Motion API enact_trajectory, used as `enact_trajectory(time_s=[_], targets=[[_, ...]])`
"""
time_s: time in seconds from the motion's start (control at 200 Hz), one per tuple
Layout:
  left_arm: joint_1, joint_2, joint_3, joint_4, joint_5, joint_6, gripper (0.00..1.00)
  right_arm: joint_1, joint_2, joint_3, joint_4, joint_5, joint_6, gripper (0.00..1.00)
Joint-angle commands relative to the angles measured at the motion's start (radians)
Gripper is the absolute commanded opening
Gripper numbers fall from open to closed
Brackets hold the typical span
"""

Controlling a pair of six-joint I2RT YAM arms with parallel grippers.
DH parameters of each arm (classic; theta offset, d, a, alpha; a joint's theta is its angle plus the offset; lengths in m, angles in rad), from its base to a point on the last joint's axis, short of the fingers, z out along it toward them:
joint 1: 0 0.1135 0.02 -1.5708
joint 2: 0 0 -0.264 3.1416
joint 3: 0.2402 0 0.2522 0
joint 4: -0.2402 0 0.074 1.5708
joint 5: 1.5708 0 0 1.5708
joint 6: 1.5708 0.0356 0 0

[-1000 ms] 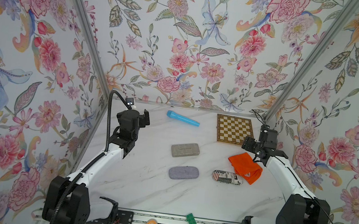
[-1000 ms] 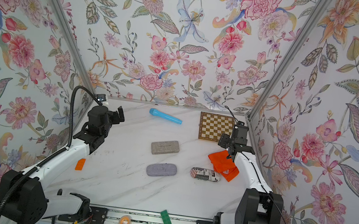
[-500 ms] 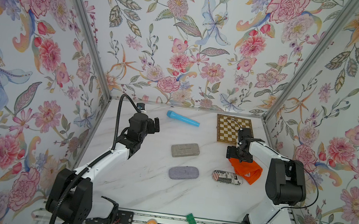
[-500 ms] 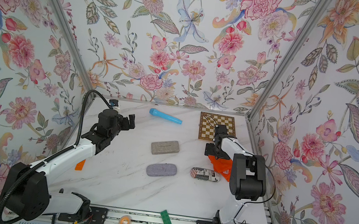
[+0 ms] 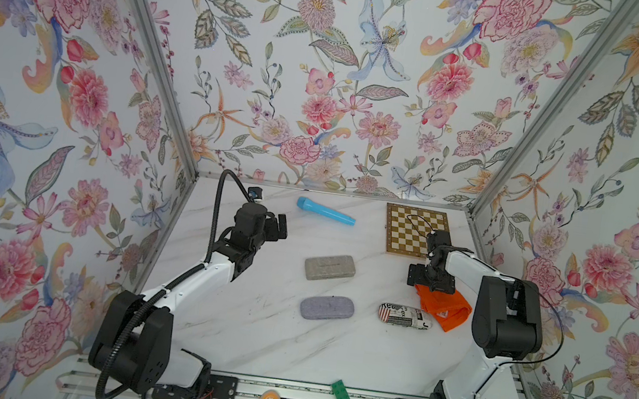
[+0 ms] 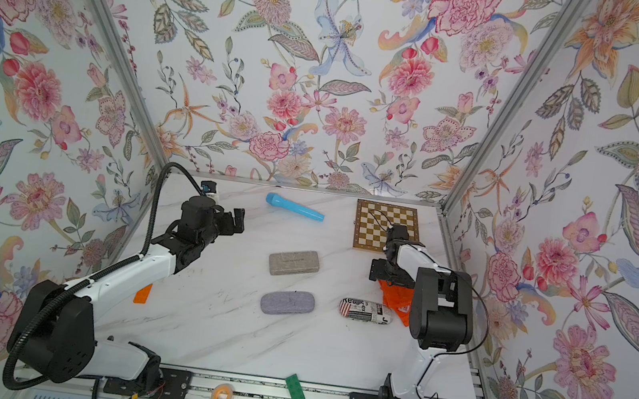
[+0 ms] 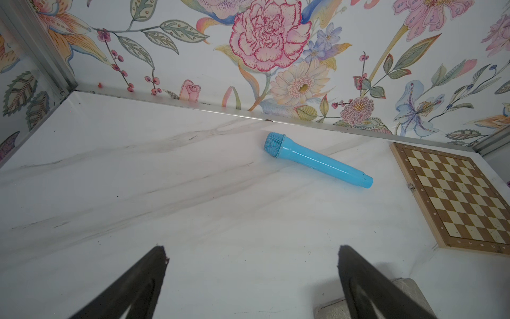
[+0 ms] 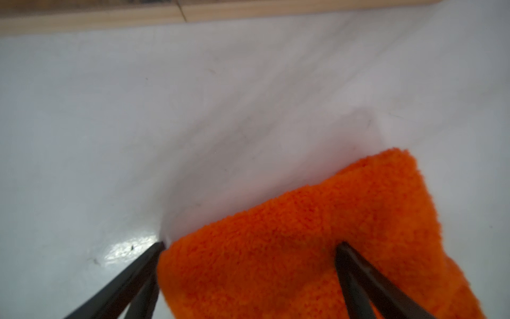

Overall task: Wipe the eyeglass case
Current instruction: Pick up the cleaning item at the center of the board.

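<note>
Both top views: three eyeglass cases (image 5: pixel 330 267) (image 5: pixel 327 308) (image 5: pixel 405 316), one orange cloth (image 5: pixel 446 310), left pincer (image 5: pixel 275 226) and right pincer (image 5: pixel 430 286) both spread.

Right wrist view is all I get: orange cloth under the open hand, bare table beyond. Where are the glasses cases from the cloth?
Observer: There are three. The newsprint case lies right beside the cloth, on its side toward the left arm.
Operator: And the other two?
Observer: The purple case and grey case lie in the middle, apart from each other, grey farther back.
Operator: Is the left hand busy?
Observer: No. The left hand is open and empty, facing a blue microphone.
</note>
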Motion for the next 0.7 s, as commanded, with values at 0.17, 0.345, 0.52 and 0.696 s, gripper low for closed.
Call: enact_trajectory(time_s=[0.17, 0.345, 0.52, 0.696], targets=[[-0.001, 0.033, 0.040, 0.000, 0.041, -0.019, 0.99, -0.059, -0.081, -0.088, -0.107, 0.031, 0.012, 0.99], [-0.001, 0.039, 0.034, -0.002, 0.052, -0.032, 0.99, -0.062, -0.097, -0.097, -0.130, 0.030, 0.007, 0.99], [-0.001, 0.031, 0.032, -0.012, 0.050, -0.026, 0.99, -0.067, -0.078, -0.130, -0.145, 0.046, 0.016, 0.97], [-0.001, 0.030, 0.036, -0.013, 0.045, -0.018, 0.99, -0.085, -0.076, -0.156, -0.136, 0.052, 0.025, 0.84]])
